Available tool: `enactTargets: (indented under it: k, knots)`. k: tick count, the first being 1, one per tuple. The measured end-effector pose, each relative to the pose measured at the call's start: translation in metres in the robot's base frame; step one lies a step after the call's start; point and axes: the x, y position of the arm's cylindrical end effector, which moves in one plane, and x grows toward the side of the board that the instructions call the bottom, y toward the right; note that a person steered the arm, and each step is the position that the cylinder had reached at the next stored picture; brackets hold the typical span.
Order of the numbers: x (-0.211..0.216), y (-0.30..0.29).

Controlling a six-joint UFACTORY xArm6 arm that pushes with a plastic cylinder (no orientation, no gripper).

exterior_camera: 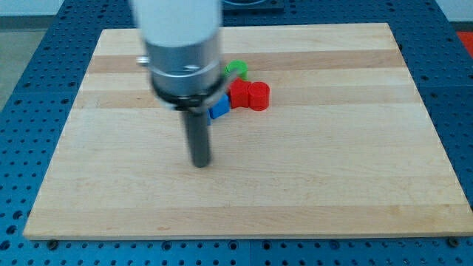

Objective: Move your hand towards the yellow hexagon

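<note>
No yellow hexagon shows in the camera view; it may be hidden behind the arm. My tip (201, 162) rests on the wooden board left of centre. Above and to the right of it lie a blue block (219, 110), partly hidden by the arm, a red block (248, 95) and a green block (236, 69), clustered together. The tip stands apart from them, below and a little left of the blue block.
The wooden board (332, 177) lies on a blue perforated table (22, 148). The arm's grey and white body (182, 52) covers part of the board's upper left.
</note>
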Motion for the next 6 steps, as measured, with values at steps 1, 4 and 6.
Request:
enactTargets:
  k: [1, 4, 6]
  knots:
    - [-0.014, -0.082]
    - [-0.200, -0.157]
    - [-0.213, -0.040]
